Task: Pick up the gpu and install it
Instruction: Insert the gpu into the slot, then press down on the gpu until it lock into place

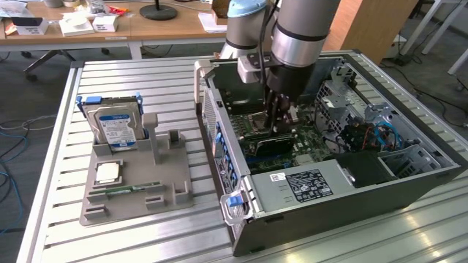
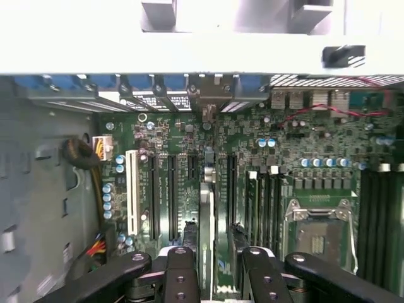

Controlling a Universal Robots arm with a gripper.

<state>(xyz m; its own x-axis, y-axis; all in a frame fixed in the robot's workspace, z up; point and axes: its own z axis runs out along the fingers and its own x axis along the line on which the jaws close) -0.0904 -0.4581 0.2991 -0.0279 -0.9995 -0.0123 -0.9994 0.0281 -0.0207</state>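
Note:
The gpu (image 1: 272, 145) is a thin dark card standing on edge over the motherboard inside the open computer case (image 1: 409, 189). My gripper (image 1: 281, 127) reaches straight down into the case and sits right on the card's upper edge. In the wrist view the gpu (image 2: 208, 214) shows edge-on, running between my two black fingers (image 2: 180, 278), which stand clear of its sides; my gripper (image 2: 218, 281) is open around it. The card lines up with the long black expansion slots (image 2: 170, 196) on the green board, and its lower edge is hidden.
A grey fixture tray (image 1: 172, 192) at the exterior view's left holds a silver hard drive (image 1: 113, 125), a square chip (image 1: 108, 173) and a narrow memory stick (image 1: 130, 190). Inside the case are the power supply (image 1: 307, 186), the CPU socket (image 2: 319, 230) and cables (image 1: 380, 134).

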